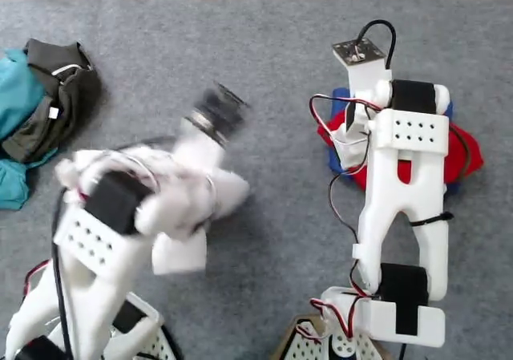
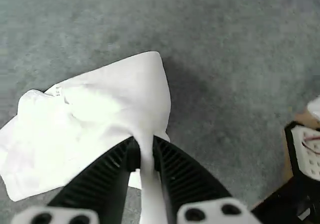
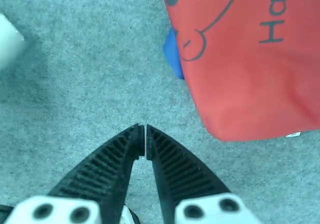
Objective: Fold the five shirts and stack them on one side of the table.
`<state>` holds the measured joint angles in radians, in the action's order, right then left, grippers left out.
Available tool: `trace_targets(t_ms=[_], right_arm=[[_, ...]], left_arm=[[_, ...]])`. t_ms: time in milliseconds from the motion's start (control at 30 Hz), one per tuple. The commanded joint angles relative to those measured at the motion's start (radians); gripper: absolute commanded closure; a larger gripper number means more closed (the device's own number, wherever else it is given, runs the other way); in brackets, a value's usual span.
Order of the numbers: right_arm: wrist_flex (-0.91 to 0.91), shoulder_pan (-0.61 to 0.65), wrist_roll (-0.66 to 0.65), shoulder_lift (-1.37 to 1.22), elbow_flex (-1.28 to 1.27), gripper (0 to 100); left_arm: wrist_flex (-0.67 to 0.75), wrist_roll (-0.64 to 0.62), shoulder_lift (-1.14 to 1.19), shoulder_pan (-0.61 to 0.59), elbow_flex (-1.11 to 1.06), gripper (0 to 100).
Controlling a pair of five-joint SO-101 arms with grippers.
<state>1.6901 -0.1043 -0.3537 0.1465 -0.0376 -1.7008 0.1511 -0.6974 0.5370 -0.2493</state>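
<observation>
- Left tool (image 2: pixel 144 146) pinches the white shirt (image 2: pixel 100 119) by an edge above the counter (image 2: pixel 240 59); carry it over evenly, without bunching.
- Right tool (image 3: pixel 144 130), pressed together, empty, rests beside the red shirt (image 3: pixel 250 59).

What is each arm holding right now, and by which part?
The left pincer is shut on the white shirt, pinching a fold of cloth at its edge. The right pincer is shut on nothing, beside the red shirt.
</observation>
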Motion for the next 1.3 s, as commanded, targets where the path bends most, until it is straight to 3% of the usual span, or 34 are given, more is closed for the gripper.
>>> trace_targets(t_ms=[0, 67, 233, 333, 433, 533, 633, 800, 1067, 1133, 1267], right_arm=[[0.000, 0.015, -0.011, 0.036, 0.007, 97.3], [-0.009, 0.028, -0.012, 0.036, 0.012, 97.2], [-0.034, 0.137, -0.009, 0.035, 0.012, 97.2], [-0.091, 0.241, -0.002, 0.025, 0.010, 94.8], [-0.110, 0.362, 0.049, -0.045, 0.044, 82.9], [-0.115, 0.474, 0.130, -0.179, 0.140, 70.7], [-0.114, 0.588, 0.169, -0.361, 0.291, 66.9], [-0.107, 0.724, 0.247, -0.753, 0.576, 67.0], [0.078, 0.740, 0.302, -1.230, 1.118, 67.5], [0.077, 0.732, 0.308, -1.256, 1.139, 73.3], [0.077, 0.741, 0.308, -1.242, 1.110, 99.2]], left_arm=[[-0.037, -0.046, -0.043, 0.025, 0.007, 76], [-0.054, -0.140, -0.043, -0.067, 0.048, 68], [-0.058, -0.209, -0.043, -0.363, 0.170, 68], [-0.058, -0.256, -0.043, -0.627, 0.183, 68], [-0.060, -0.295, -0.032, -0.974, 0.130, 68], [-0.043, -0.241, -0.029, -1.259, 0.024, 68], [0.017, -0.147, -0.029, -1.431, -0.090, 68], [0.115, -0.052, -0.031, -1.586, -0.229, 68], [0.123, 0.040, -0.031, -1.678, -0.292, 68], [0.141, 0.038, -0.031, -1.676, -0.302, 68], [0.183, 0.038, -0.031, -1.676, -0.306, 68]])
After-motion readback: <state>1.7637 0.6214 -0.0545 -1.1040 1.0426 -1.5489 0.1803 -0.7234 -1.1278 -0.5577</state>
